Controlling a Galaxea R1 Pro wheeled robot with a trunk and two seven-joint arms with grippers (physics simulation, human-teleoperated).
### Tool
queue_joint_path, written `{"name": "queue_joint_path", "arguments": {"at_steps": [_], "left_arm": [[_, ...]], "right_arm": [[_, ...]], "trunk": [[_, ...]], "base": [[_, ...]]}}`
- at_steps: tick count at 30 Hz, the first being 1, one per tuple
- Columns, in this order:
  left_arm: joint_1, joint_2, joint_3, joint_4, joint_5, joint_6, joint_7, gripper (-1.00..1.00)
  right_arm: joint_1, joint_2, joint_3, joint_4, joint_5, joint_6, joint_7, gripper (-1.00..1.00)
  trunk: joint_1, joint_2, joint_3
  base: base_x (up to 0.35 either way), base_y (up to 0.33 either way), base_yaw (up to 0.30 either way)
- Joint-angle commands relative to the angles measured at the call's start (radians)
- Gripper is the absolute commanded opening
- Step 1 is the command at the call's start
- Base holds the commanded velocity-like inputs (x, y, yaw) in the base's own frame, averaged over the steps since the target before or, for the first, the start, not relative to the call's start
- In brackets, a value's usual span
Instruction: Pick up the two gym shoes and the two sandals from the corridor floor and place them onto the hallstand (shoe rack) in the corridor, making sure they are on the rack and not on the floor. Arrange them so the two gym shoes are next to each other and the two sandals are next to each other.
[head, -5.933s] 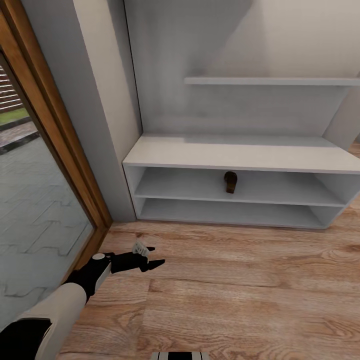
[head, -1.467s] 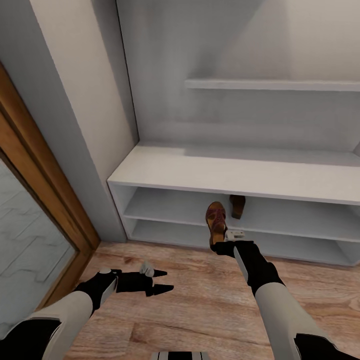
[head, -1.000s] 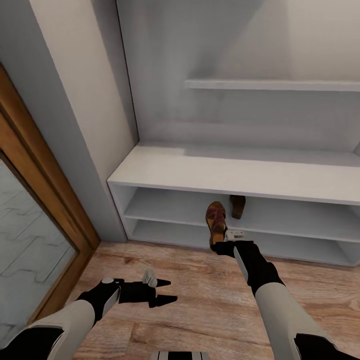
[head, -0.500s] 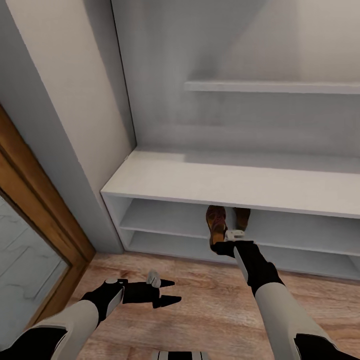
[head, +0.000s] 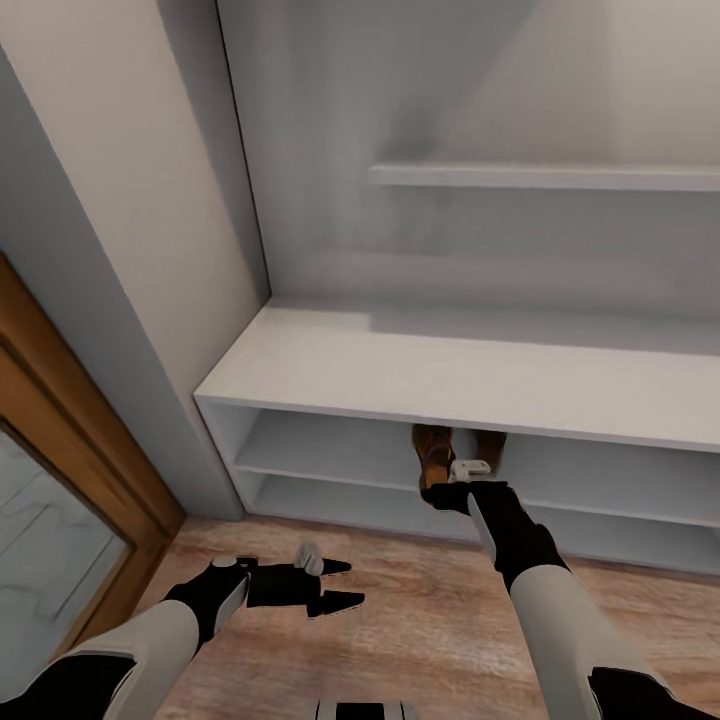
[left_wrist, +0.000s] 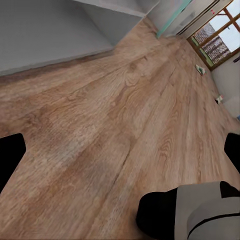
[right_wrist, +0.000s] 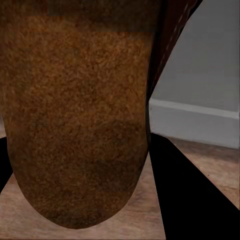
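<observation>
- Head view: the right gripper grips a sandal by its heel, the toe reaching into the upper tier of the hallstand at the front edge.
- The second sandal lies just beside it, deeper on that tier.
- The left gripper hangs spread and empty above the corridor floor.
- Right wrist view: the tan sole sits between dark fingers.

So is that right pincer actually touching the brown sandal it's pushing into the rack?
Touching. In the right wrist view the sandal's tan sole sits between the right pincer's dark fingers, with no gap showing.
</observation>
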Motion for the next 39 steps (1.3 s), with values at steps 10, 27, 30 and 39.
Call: {"name": "queue_joint_path", "arguments": {"at_steps": [10,27,30,39], "left_arm": [[0.0,-0.002,-0.003,-0.001,-0.003,-0.01,0.0,1.0],[0.0,-0.012,-0.002,0.0,-0.003,-0.01,0.0,1.0],[0.0,-0.013,-0.002,0.0,-0.003,-0.01,0.0,1.0],[0.0,-0.013,-0.002,0.0,-0.003,-0.01,0.0,1.0]], "right_arm": [[0.0,0.001,-0.006,-0.002,0.008,0.005,0.007,-1.0],[0.0,0.002,-0.004,0.0,0.009,0.005,0.007,-1.0],[0.0,0.002,-0.004,-0.001,0.01,0.005,0.007,-1.0],[0.0,0.001,-0.004,-0.002,0.01,0.005,0.007,-1.0]], "trunk": [[0.0,0.0,-0.001],[0.0,0.0,-0.001],[0.0,0.0,-0.001],[0.0,0.0,-0.001]], "base": [[0.079,-0.001,0.0],[0.061,-0.046,0.0],[0.007,0.0,0.0],[0.152,-0.091,0.0]]}}
